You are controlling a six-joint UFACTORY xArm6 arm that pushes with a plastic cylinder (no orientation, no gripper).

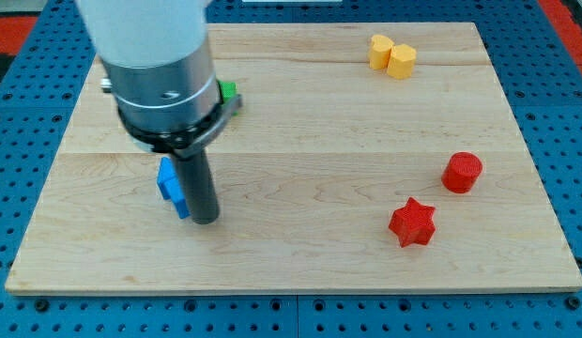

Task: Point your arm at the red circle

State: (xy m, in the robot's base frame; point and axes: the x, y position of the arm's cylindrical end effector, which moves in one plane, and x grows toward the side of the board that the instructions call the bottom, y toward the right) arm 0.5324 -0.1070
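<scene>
1. Camera view is filled by a pale wooden worktop (300, 141) laid on a blue perforated base (563, 113).
2. My tip (206, 222), the lower end of a straight dark rod serving as the end effector, is seen resting on the worktop in the view's left half.
3. No jaws are carried by this end effector, so nothing can be opened or closed, and nothing is held by it.
4. A blue block (170, 187), its shape partly hidden by the rod, is found touching or just beside the tip on the tip's left.
5. A green block (230, 91) is glimpsed above the tip, mostly hidden behind the arm's grey housing (164, 80); its shape cannot be told.
6. The red circle (462, 173), a short red cylinder, is placed well apart from the tip, far to the tip's right and slightly higher in the view.
7. A red star (411, 222) is set near the red circle, below it and to its left, roughly level with the tip.
8. Two yellow blocks (391, 55), touching each other, are located far above and to the right of the tip, near the worktop's top edge.
</scene>
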